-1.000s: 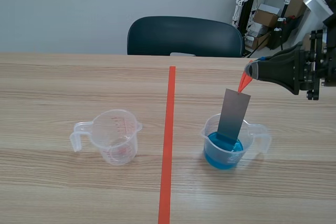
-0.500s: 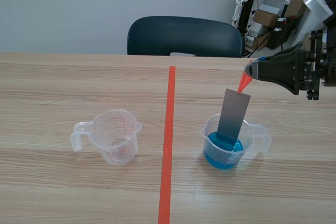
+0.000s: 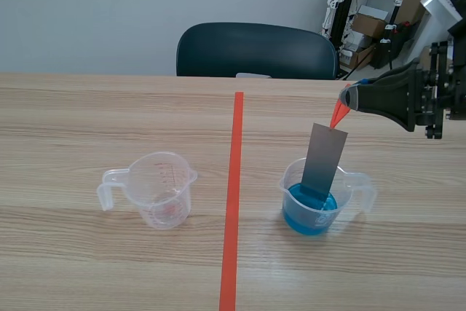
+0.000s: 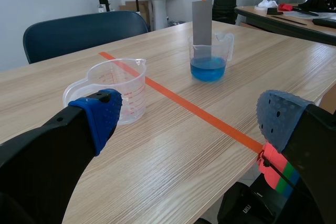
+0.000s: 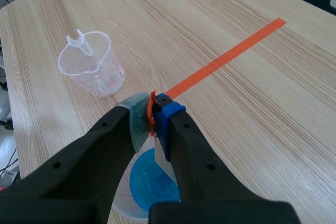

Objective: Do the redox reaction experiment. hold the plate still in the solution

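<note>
**Plate:** The grey rectangular metal plate [image 3: 324, 162] stands a little tilted. Its lower end is dipped in the blue solution [image 3: 312, 213] and its upper part rises above the rim.

**Beaker:** The clear plastic handled beaker [image 3: 290, 193] holding that solution sits on the right half of the pale wooden table [image 3: 109, 114]. It is right of the orange-red tape line [image 3: 234, 180] and closer to the near edge than to the far one.

**Right gripper:** Your right gripper [image 5: 152, 111] has its pads pressed together on the orange-red tab [image 3: 338, 114] at the plate's top edge, so the plate hangs from that grip.

**Change:** Over the last second nothing has shifted. The plate, tab and arm all stand where they stood. This suggests the hold-still step is under way and being met, and you need only keep the arm motionless.

**Risk:** The tab looks like a narrow hold. Any wrist drift would likely swing the plate against the beaker wall.

**Left gripper:** Your left gripper [image 4: 190, 114] has its fingers wide apart with nothing between them. It is well apart from the beaker.

**Second cup:** The empty clear plastic measuring cup with red markings [image 3: 162, 189] stands on the table's left half, left of the tape line.

**Beyond:** A dark blue chair [image 3: 255, 50] stands at the far edge.
</note>
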